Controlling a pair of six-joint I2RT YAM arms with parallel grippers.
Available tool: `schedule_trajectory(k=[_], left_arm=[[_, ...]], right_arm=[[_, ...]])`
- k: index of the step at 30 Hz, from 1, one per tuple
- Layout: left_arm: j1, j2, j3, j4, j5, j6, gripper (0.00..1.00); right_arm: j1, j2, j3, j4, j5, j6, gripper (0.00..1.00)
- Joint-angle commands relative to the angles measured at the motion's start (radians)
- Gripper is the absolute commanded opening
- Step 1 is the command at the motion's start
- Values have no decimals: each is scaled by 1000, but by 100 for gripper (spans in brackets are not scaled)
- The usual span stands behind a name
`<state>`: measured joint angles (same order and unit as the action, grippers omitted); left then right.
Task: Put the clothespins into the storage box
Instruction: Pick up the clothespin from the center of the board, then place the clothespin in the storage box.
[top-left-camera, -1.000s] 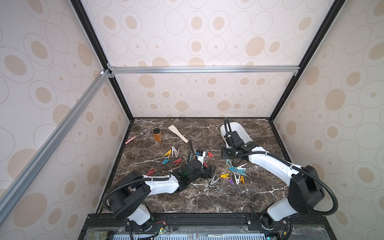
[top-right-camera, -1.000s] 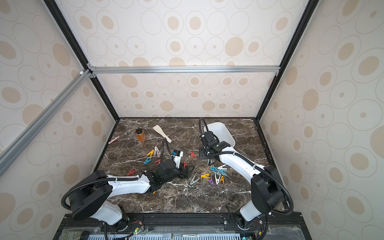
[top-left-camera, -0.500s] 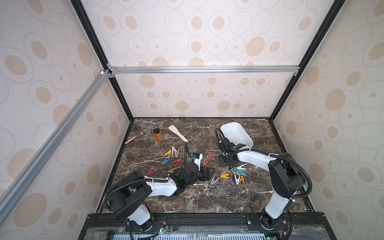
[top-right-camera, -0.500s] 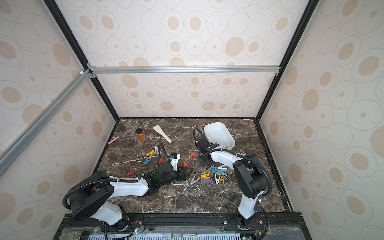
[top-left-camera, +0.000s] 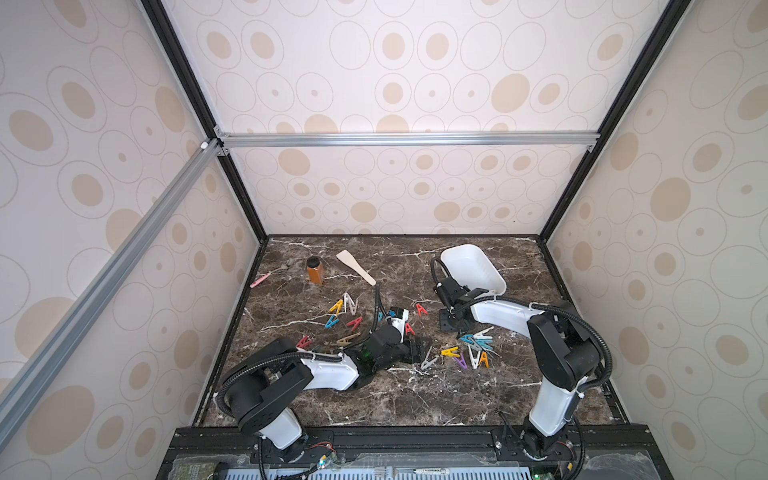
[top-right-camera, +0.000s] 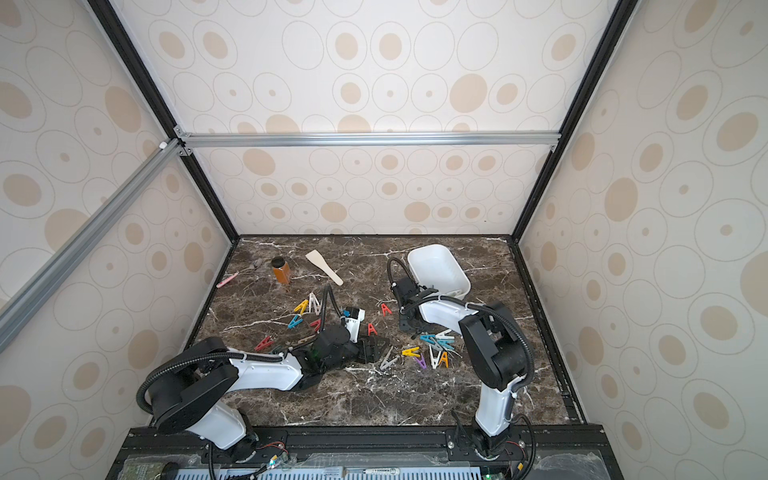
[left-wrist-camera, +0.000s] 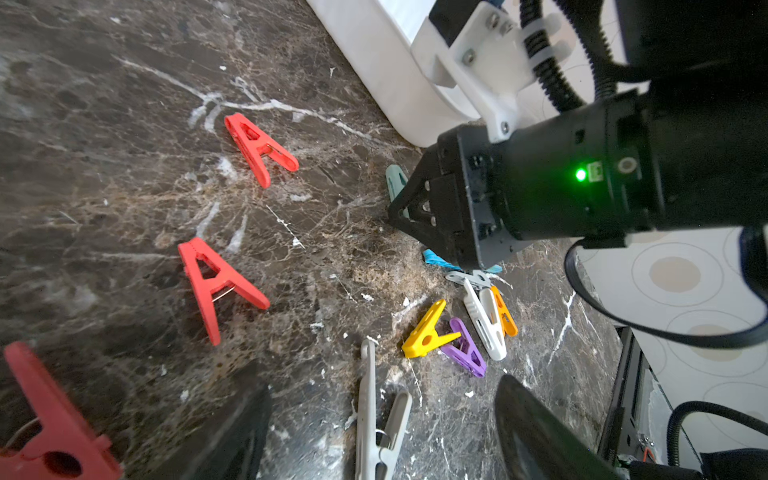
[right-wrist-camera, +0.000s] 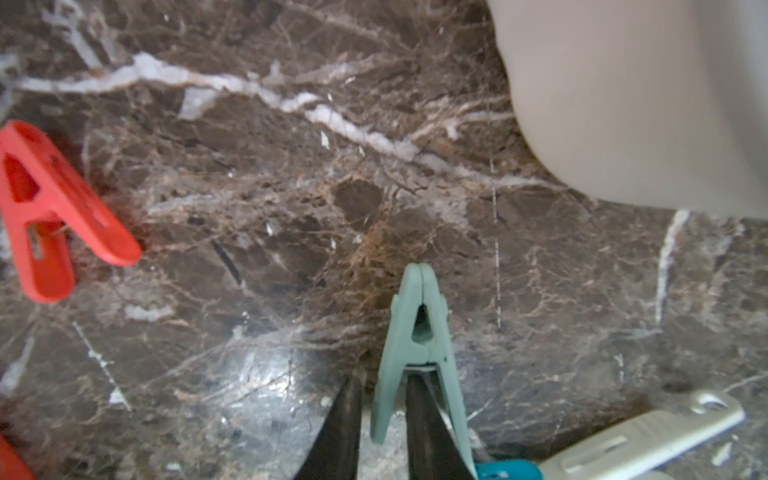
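Clothespins lie scattered over the marble; a mixed cluster sits right of centre and another group to its left. The white storage box stands at the back right and looks empty. My right gripper is down on the table just in front of the box, closing on one leg of a teal clothespin. The left wrist view shows that gripper too. My left gripper is open and low, with a grey clothespin lying between its fingers, untouched. Two red clothespins lie beyond.
An amber jar, a wooden spatula and a pink-handled tool lie at the back left. The box wall is close beside my right gripper. The two arms are near each other mid-table.
My right gripper has come down from beside the box to the table and narrowed onto the teal clothespin. The left arm has shifted only slightly and stays open.
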<state>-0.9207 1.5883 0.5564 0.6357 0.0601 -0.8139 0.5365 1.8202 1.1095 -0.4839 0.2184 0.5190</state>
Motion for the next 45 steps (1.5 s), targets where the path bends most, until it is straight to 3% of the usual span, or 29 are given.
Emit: schedule_trajectory(k=[1, 7, 14, 18, 28, 32, 37, 42, 45], left_arm=[[-17, 26, 72, -83, -54, 67, 84], [-24, 58, 151, -212, -79, 192, 85], [-29, 29, 122, -89, -22, 323, 86], [-35, 83, 200, -105, -13, 395, 86], [-36, 298, 455, -147, 13, 426, 87], [-35, 341, 503, -169, 7, 428, 87], [-30, 280, 474, -174, -7, 403, 87], [-30, 137, 364, -183, -47, 337, 86], [-35, 48, 255, -163, -81, 287, 86]], right_arm=[[-5, 26, -12, 20, 8, 11, 20], [-1, -11, -11, 13, -26, 3, 9], [-5, -225, 15, -33, -110, -17, 6], [-85, -287, 45, -11, -132, -13, 6], [-327, -54, 205, 41, -204, 10, 7], [-332, -30, 248, 3, -206, -9, 20], [-291, -151, 189, -35, -144, -42, 28], [-199, -338, 21, -83, -91, -1, 29], [-167, -426, -122, -89, -68, 36, 35]])
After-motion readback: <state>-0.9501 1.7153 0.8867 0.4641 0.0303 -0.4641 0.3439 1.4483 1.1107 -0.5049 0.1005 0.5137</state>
